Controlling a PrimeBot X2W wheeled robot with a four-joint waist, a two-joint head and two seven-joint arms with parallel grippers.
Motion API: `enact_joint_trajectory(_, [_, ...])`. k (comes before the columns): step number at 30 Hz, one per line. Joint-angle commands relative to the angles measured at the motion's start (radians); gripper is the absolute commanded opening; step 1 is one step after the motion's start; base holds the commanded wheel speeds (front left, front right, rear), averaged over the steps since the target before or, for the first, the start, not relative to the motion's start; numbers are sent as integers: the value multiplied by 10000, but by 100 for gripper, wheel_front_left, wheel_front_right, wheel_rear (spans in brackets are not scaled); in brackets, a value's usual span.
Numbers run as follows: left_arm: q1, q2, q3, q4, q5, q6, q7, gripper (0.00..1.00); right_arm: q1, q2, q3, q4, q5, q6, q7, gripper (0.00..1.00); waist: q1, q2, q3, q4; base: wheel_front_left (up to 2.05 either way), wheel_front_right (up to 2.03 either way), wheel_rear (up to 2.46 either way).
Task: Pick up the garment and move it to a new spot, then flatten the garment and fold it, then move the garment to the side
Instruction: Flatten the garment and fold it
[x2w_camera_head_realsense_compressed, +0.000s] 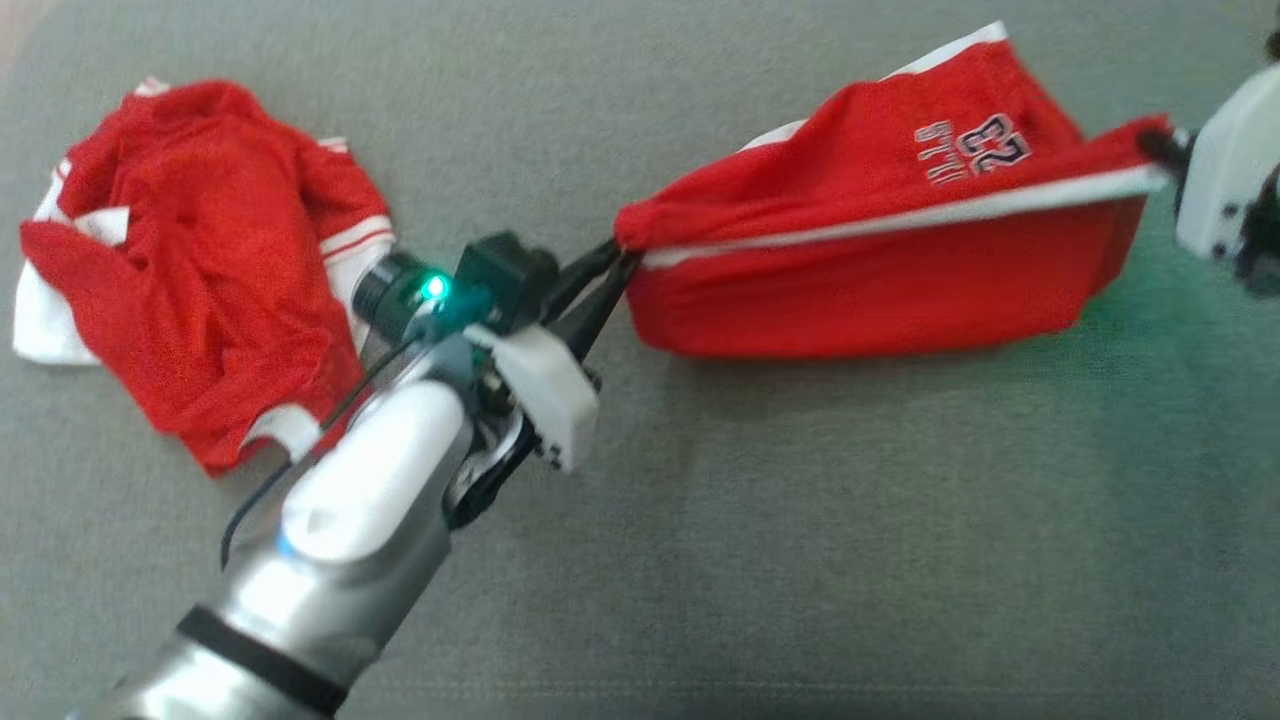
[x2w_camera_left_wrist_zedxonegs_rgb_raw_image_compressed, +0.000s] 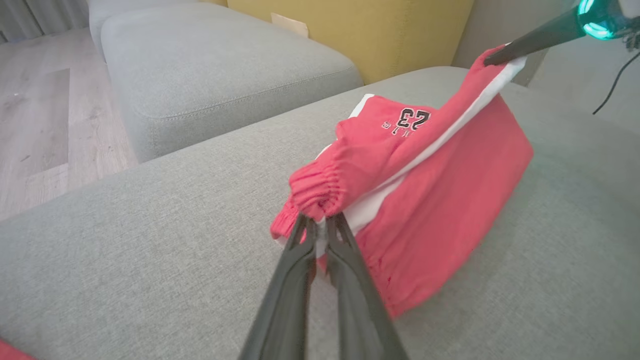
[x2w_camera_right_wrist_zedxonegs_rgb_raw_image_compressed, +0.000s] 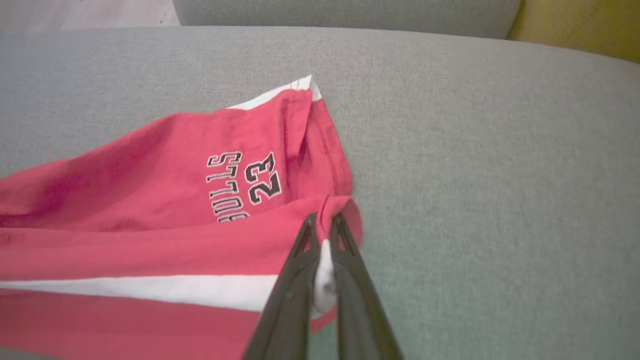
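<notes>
While my left gripper (x2w_camera_head_realsense_compressed: 622, 258) is clamped on the gathered end of the red shorts (x2w_camera_head_realsense_compressed: 880, 250) and my right gripper (x2w_camera_head_realsense_compressed: 1158, 148) on the opposite corner, they hang stretched between, lower edge on the grey cushion (x2w_camera_head_realsense_compressed: 800, 520). The head view adds a crumpled red jersey (x2w_camera_head_realsense_compressed: 200, 260) toward the cushion's left; the left wrist view adds wooden floor (x2w_camera_left_wrist_zedxonegs_rgb_raw_image_compressed: 40, 125) beyond the cushion.

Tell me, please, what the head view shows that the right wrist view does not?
Head view: a crumpled red mesh jersey with white trim, and the left pincer, shut on cloth. Right wrist view: a yellow upholstered block in its top right corner. Both: the red fabric shorts with a white stripe, the right pincer shut on their corner, and the grey fabric cushion.
</notes>
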Motion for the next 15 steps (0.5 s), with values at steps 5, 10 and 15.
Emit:
enact_joint_trajectory(5, [-1405,-376,223,745,24,-147,-337,0,-1559,-43,29,624,-520,-9,28,0,0,0,1032,665,0,0,0])
enact_joint_trajectory(10, [-1874,-634,135,1359,12,-222,-625,0,-2260,12,156,1150,-749,-9,-53,0,0,0,1336,801,0,0,0])
enact_joint_trajectory(15, [-2325,-925,17,1992,-56,-286,-947,0,-2911,-23,360,1704,-970,-9,-244,0,0,0,1640,946,0,0,0])
